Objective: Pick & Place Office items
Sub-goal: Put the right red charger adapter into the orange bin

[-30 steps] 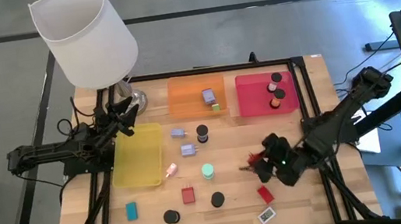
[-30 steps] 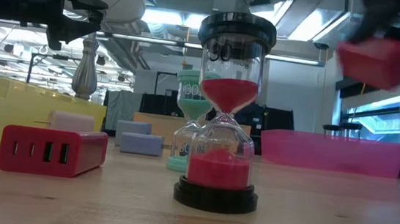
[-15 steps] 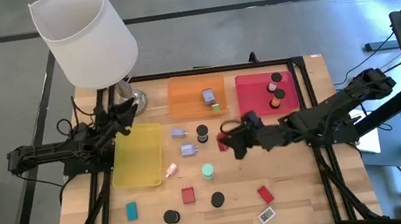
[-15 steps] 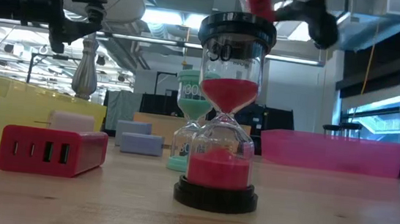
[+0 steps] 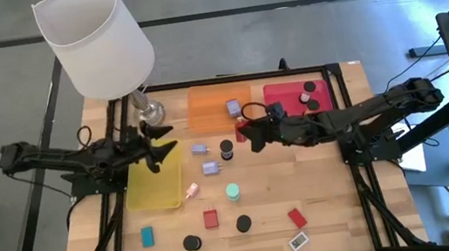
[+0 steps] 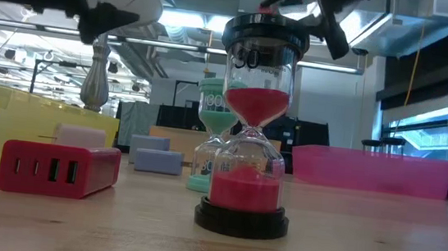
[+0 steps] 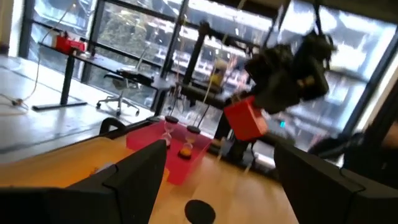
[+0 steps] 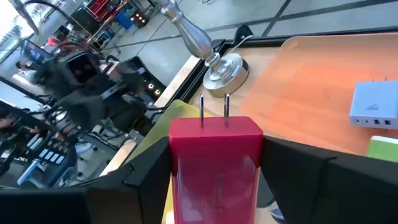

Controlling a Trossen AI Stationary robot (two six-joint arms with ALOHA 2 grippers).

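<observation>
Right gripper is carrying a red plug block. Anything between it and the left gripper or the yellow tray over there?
Nothing visible. The right gripper holds the red plug block in the air, at the front right edge of the orange tray. The left gripper hangs open over the yellow tray; small items lie below on the table.

Overhead, table-level and two wrist cameras share the orange tray (image 5: 215, 106).

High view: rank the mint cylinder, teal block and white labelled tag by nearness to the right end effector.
From the right end effector:
1. Mint cylinder, table centre.
2. Teal block, front left.
3. White labelled tag, front edge; too close to the teal block to call.
</observation>
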